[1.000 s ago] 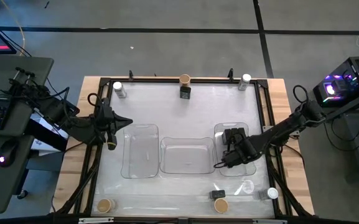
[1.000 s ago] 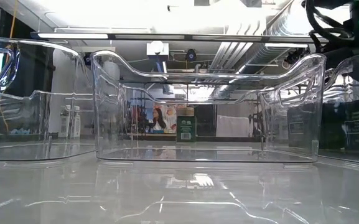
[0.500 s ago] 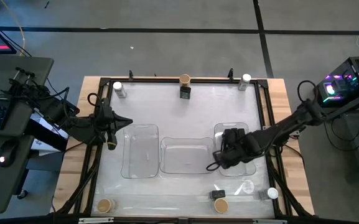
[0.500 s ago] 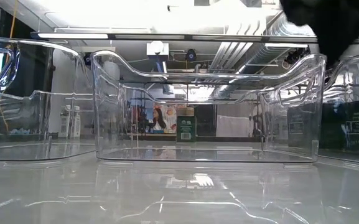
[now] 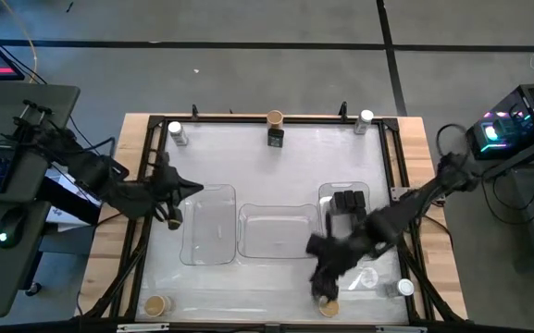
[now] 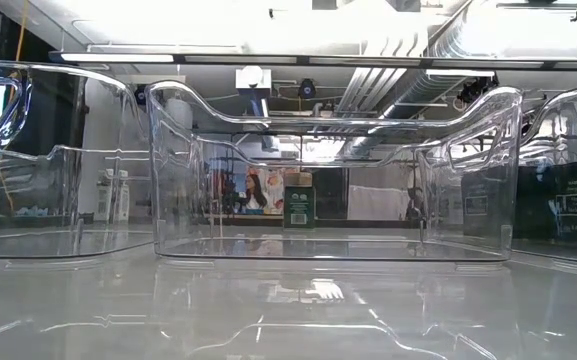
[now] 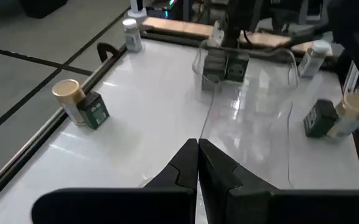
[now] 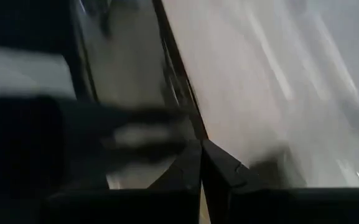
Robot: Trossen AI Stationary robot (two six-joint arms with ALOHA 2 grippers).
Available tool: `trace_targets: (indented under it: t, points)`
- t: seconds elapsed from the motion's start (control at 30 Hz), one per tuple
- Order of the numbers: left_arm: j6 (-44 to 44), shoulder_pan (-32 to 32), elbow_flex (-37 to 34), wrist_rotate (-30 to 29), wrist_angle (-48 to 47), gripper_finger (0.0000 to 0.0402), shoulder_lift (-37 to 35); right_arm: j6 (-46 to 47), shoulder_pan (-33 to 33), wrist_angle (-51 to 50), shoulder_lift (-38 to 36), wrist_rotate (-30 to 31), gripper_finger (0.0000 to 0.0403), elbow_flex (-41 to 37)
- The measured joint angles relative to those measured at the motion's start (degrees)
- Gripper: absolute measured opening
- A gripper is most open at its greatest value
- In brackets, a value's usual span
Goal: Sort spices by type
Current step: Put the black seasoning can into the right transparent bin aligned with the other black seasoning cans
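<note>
Spices: black boxes [image 5: 348, 201] sit in right tray [image 5: 366, 252]; both grippers' fingers pressed together, right gripper [image 5: 322, 289] raised

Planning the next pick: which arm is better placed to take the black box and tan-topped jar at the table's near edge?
Right. Its claw hangs well above that black box and tan-topped jar, while the left claw sits across the table by the left tray.

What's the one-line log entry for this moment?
right gripper: shut, above black boxy spice near front edge | left gripper: shut, waiting beside left clear plastic tray
</note>
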Motion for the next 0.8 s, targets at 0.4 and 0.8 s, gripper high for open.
trace_targets:
  t: [0.4,0.8]
  points:
    - [0.0,0.0,0.0,0.9,0.1,0.0000,4.8,-5.4,3.0,0.8,12.3,-0.4,0.0000,-0.1]
    - [-0.1,0.0,0.0,0.9,0.1,0.0000,4.8,-6.9,2.6,-9.7,12.3,-2.0,0.0000,-0.1]
